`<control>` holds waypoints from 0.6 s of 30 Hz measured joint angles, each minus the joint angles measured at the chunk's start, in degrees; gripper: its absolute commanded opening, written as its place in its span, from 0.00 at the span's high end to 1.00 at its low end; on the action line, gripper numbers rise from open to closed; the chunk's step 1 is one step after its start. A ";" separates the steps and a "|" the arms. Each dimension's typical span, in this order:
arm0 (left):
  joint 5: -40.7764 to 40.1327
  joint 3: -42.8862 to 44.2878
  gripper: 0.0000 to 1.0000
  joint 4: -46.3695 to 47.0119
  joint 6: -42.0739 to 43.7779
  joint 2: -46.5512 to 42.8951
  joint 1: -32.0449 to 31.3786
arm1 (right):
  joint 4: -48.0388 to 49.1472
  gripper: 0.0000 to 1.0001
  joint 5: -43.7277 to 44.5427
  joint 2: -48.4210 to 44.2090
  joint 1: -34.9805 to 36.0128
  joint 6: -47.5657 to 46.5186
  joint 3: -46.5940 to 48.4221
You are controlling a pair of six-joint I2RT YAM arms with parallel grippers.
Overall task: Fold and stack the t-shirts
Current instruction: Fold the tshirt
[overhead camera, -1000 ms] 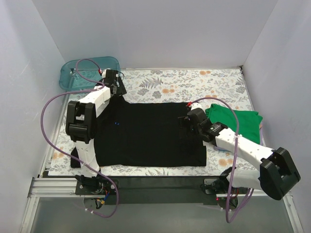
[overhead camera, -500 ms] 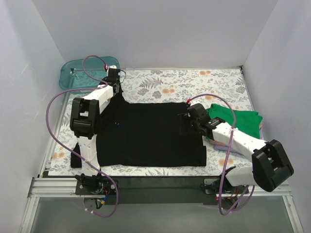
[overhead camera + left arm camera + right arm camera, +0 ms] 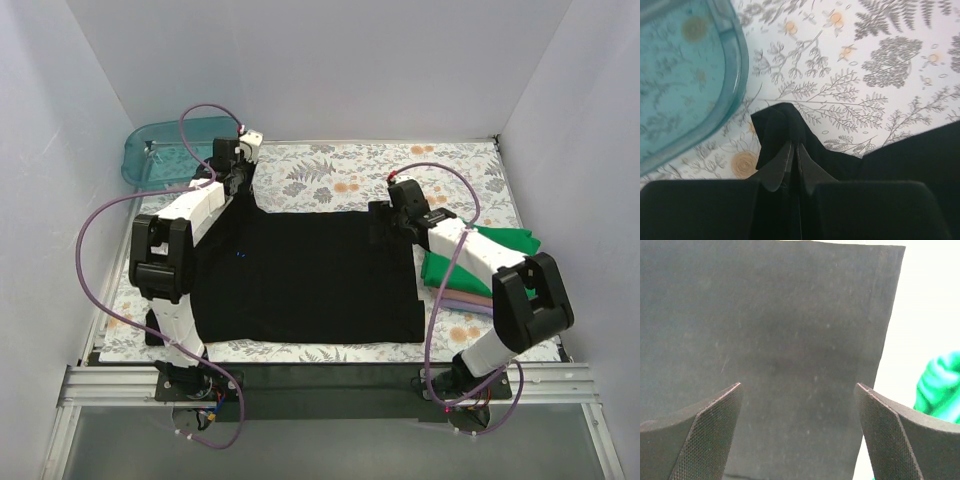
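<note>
A black t-shirt (image 3: pixel 310 275) lies spread flat on the flowered table, with a tiny blue mark (image 3: pixel 241 255) near its left side. My left gripper (image 3: pixel 241 186) is at the shirt's far left corner. In the left wrist view this gripper (image 3: pixel 792 148) is shut on a raised fold of the black cloth (image 3: pixel 776 129). My right gripper (image 3: pixel 380 228) hovers over the far right corner; in its wrist view the gripper (image 3: pixel 798 386) is open above the black cloth (image 3: pixel 790 315). A folded green t-shirt (image 3: pixel 490 252) tops a small pile at the right, over tan-pink and lavender layers (image 3: pixel 470 300).
A teal plastic tub (image 3: pixel 165 150) stands at the far left corner, close beside the left gripper, and also shows in the left wrist view (image 3: pixel 685 85). The green shirt's edge (image 3: pixel 940 385) sits just right of the right gripper. White walls enclose the table.
My left gripper has shut on the shirt's far left corner. My right arm has swung from the shirt's right edge toward its far right corner, staying open.
</note>
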 measured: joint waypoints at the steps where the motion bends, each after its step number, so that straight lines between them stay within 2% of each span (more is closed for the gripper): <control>1: 1.16 0.00 1.00 0.04 2.03 -0.81 -0.07 | 0.02 0.04 0.13 1.33 -0.35 -0.09 1.01; 11: 10.82 3.63 1.00 -6.03 15.76 -0.31 -0.04 | -1.40 0.05 2.89 12.76 -4.59 -0.17 10.64; 18: 10.71 4.26 1.00 -8.94 16.50 0.72 -0.04 | -2.51 0.12 3.54 20.92 -7.67 0.20 19.82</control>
